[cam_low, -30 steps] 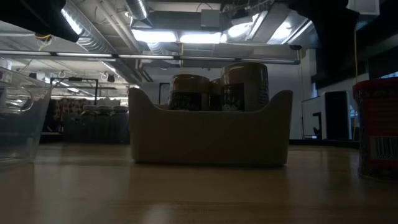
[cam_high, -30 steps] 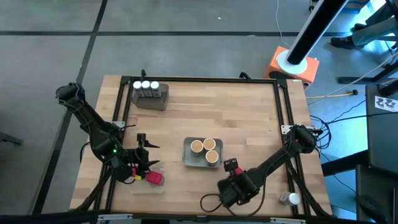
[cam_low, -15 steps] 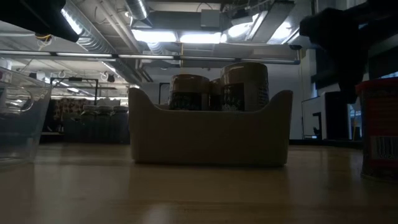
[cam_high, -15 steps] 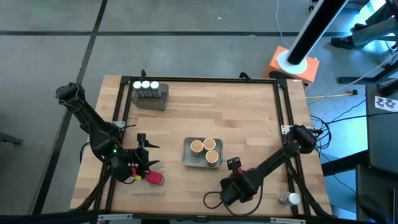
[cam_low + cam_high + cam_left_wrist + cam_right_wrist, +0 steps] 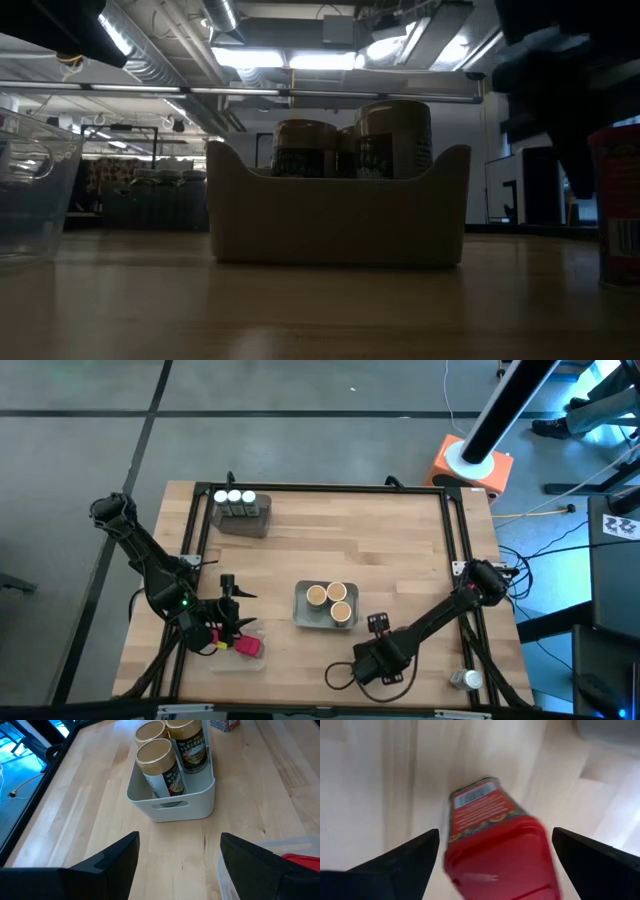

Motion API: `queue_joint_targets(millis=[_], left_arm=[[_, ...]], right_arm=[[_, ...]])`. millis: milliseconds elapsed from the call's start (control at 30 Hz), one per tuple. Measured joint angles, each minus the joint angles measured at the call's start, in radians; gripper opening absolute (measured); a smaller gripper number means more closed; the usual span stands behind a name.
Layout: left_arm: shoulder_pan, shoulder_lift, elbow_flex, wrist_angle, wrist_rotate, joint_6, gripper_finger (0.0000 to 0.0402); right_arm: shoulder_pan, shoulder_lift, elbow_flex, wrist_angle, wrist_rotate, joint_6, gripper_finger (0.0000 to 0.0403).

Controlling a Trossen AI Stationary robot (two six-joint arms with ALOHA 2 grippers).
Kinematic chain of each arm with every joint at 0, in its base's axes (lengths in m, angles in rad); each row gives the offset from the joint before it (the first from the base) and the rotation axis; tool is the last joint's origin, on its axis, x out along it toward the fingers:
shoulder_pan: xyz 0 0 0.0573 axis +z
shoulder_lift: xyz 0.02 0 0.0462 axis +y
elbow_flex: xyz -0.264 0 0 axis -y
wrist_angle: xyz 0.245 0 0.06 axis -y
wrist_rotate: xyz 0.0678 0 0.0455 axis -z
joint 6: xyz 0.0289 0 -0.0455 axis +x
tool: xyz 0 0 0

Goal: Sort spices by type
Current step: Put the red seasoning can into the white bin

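A small red spice box (image 5: 495, 845) stands on the table right of the grey tray (image 5: 300, 605) that holds three tan-lidded jars (image 5: 330, 600). It also shows at the right edge of the low view (image 5: 620, 200). My right gripper (image 5: 378, 623) is open and low over the box, one finger on each side (image 5: 495, 832). My left gripper (image 5: 235, 592) is open and empty above the clear tray (image 5: 225, 660), which holds red boxes (image 5: 247, 647). Three white-capped jars (image 5: 235, 497) stand in a dark tray at the far left. My right gripper stands astride the red box, pointing nearly straight down, one finger by each of the box's side walls (image 5: 451, 855). The box stands upright on the table. Whether the fingers touch it, I cannot tell.
One white-capped jar (image 5: 465, 680) stands just inside the frame rail at the near right. A black frame (image 5: 330, 488) runs round the table top. Bare wood (image 5: 380, 545) lies between the far tray and the grey tray. An orange base with a pole (image 5: 470, 465) stands beyond the far right corner.
My right gripper has come down around the red box and shifted slightly toward the table's right edge. In the low view the box has slid a little toward the right edge, still upright on the table. My left arm has kept still.
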Motion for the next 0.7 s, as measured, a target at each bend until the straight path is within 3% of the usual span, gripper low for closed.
queue_joint_targets(millis=[233,400,700], left_arm=[[0.0,0.0,0.0,0.002,0.0,0.0,0.0262],[0.0,0.0,0.0,0.002,0.0,0.0,0.0262],[0.0,0.0,0.0,0.002,0.0,0.0,0.0262]], right_arm=[[-0.05,0.0,0.0,-0.001,-0.145,0.026,0.0385],[-0.059,0.0,0.0,-0.002,-0.016,0.071,0.0385],[-0.062,0.0,0.0,0.01,-0.032,0.12,0.0385]])
